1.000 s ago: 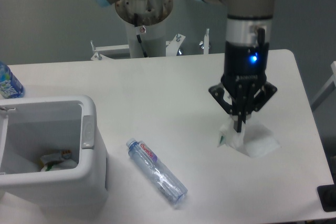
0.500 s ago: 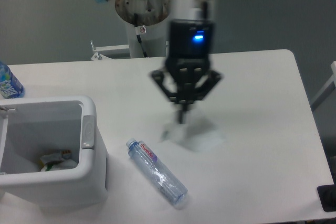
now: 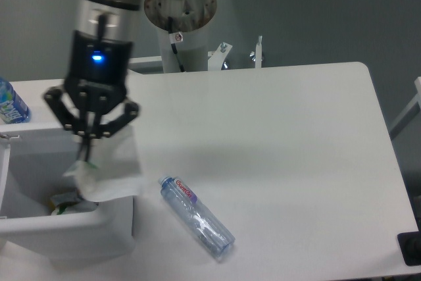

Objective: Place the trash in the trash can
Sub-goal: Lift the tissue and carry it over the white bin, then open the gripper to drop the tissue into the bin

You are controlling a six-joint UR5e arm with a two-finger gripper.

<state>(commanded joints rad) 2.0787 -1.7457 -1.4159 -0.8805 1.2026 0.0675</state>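
— Where is the napkin?

— The gripper (image 3: 86, 151) is pinching the white napkin (image 3: 105, 177), which is hanging over the open trash can (image 3: 66, 228).

— And the bottle?

— The red-labelled bottle (image 3: 196, 216) is lying on the bench (image 3: 276, 136), just right of the can. A blue-labelled bottle (image 3: 9, 103) is sitting far left.

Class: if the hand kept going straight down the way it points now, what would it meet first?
Probably the trash can: the hand, holding the napkin, points into its opening, though depth is uncertain.

Robotics lab; pedestal-mounted arm (image 3: 105, 24), white table (image 3: 283, 156), grey wall (image 3: 316, 11)
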